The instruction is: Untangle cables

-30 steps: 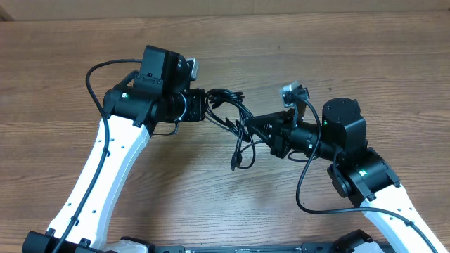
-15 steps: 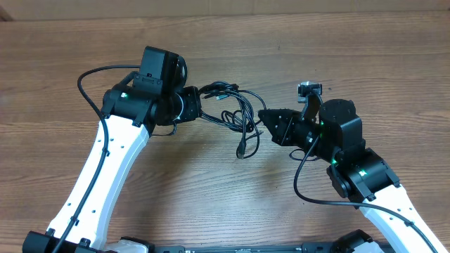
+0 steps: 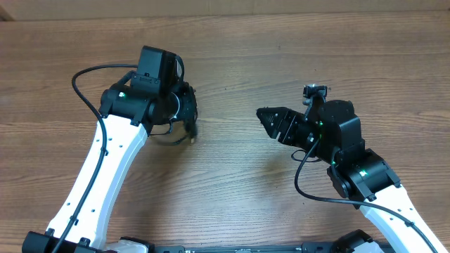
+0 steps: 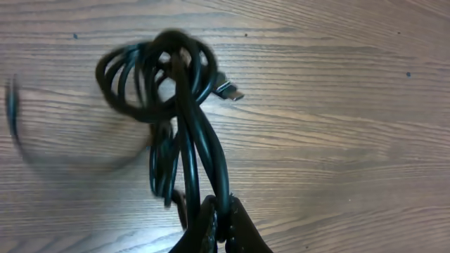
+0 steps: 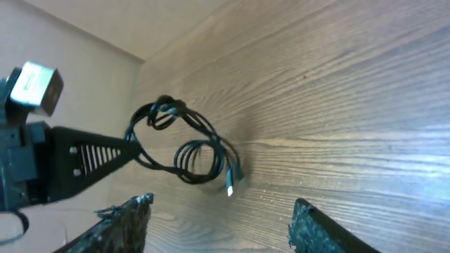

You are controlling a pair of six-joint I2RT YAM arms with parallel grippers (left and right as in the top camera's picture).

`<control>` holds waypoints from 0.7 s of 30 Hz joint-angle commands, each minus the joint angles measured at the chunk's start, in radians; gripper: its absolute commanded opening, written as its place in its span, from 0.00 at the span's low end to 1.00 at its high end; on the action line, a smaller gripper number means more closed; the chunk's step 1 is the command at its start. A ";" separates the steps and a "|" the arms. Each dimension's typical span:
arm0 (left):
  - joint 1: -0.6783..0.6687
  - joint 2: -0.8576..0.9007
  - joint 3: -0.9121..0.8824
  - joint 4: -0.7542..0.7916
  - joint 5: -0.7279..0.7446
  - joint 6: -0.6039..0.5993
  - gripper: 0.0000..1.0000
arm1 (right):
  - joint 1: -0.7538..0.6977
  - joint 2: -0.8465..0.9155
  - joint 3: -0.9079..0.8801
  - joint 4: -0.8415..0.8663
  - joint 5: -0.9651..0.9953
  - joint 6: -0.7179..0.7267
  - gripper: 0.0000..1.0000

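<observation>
The cables are a bundle of thin black cords, looped at the top, with a small plug sticking out. My left gripper is shut on two strands of the bundle, which dangles from it well above the wood. Overhead, the cables hang as a dark clump under the left gripper. My right gripper stands open and empty, well to the right of the bundle. The right wrist view shows the cables hanging ahead of the right gripper, with nothing between its fingers.
The wooden table fills the scene. Thicker black cables run along each white arm. A strip of cardboard-coloured wall edges the far side.
My right gripper has opened, let go of the cables and drawn back to the right. The left gripper has pulled the whole bundle left, and it now hangs under it.
</observation>
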 commanded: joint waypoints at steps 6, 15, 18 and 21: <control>0.003 -0.007 0.014 0.009 0.066 0.137 0.04 | 0.002 -0.018 0.022 0.017 -0.113 -0.272 0.71; 0.003 -0.007 0.014 0.001 0.481 0.625 0.04 | 0.002 -0.013 0.022 0.008 -0.114 -0.608 0.72; 0.003 -0.007 0.014 0.003 0.578 0.673 0.04 | 0.002 0.002 0.021 0.005 -0.117 -0.673 0.73; 0.003 -0.007 0.014 0.010 0.631 0.673 0.04 | 0.002 0.022 0.021 -0.001 -0.117 -0.674 0.73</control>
